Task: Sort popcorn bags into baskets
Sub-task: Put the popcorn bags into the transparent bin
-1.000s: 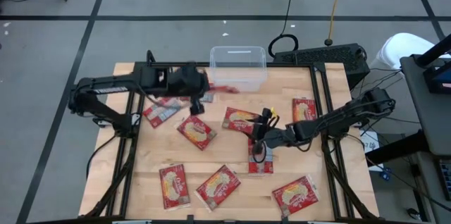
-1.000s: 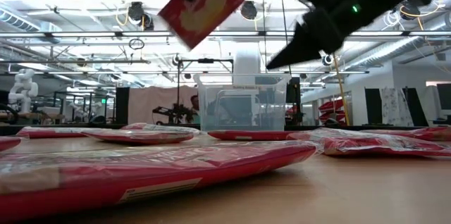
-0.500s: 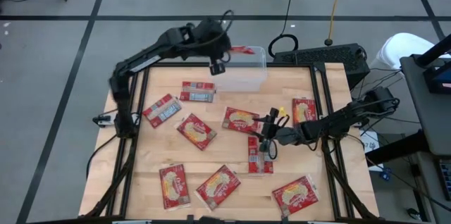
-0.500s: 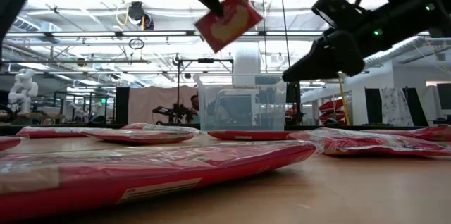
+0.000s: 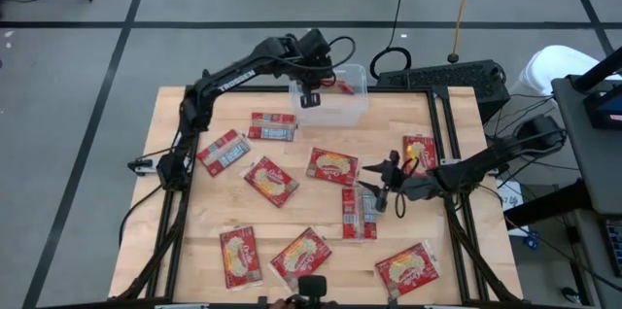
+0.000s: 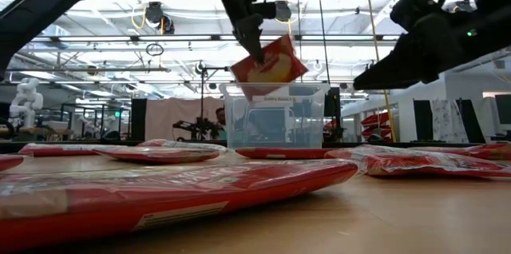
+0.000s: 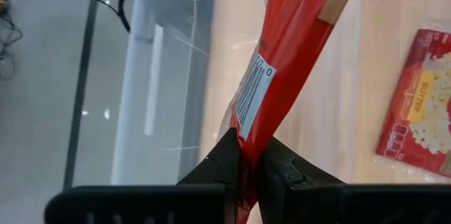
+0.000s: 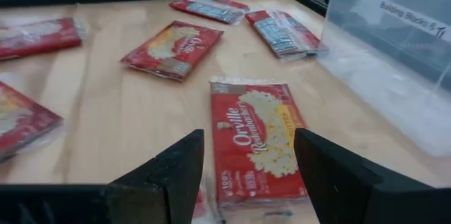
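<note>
Left gripper [image 7: 246,155]: I see it pinching a bag [image 7: 282,76]; low view shows it above the tub [image 6: 275,116].
Right gripper [image 8: 246,175]: fingers wide, holding nothing.
Visible: bag's face.

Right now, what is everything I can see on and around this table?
popcorn bags: nine, red and yellow, some showing a red and grey back, scattered flat on the table
hanging bag: one, red and yellow, in the air over the tub
tub: one, clear plastic, at the far edge of the table
table: one, pale wood, on a dark frame
flat device: one, black, just beyond the table's far right corner
left pincer: one, dark, shut on the hanging bag above the tub
right pincer: one, dark, open and holding nothing, above the table right of its middle
</note>
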### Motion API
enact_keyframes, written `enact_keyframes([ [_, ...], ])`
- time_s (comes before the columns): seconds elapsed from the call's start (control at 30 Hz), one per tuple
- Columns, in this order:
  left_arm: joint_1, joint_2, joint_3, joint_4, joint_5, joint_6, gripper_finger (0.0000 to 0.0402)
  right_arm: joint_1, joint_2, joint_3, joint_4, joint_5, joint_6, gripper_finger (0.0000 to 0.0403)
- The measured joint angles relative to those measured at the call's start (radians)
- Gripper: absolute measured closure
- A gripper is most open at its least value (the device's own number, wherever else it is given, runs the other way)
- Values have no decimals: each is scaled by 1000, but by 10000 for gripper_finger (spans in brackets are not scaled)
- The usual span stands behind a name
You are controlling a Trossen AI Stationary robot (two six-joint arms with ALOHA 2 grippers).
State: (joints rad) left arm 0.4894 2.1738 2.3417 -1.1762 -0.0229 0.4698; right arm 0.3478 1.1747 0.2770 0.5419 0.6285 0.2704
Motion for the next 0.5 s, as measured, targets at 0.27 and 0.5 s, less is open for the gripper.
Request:
enact_keyframes([
  [0.27, 24, 51, 0, -2, 57, -9, 371, 31, -21, -12, 1, -1, -3, 191],
  [0.5, 26, 86, -1, -37, 77, -23, 370, 41, -21, -12, 0, -1, -19, 191],
])
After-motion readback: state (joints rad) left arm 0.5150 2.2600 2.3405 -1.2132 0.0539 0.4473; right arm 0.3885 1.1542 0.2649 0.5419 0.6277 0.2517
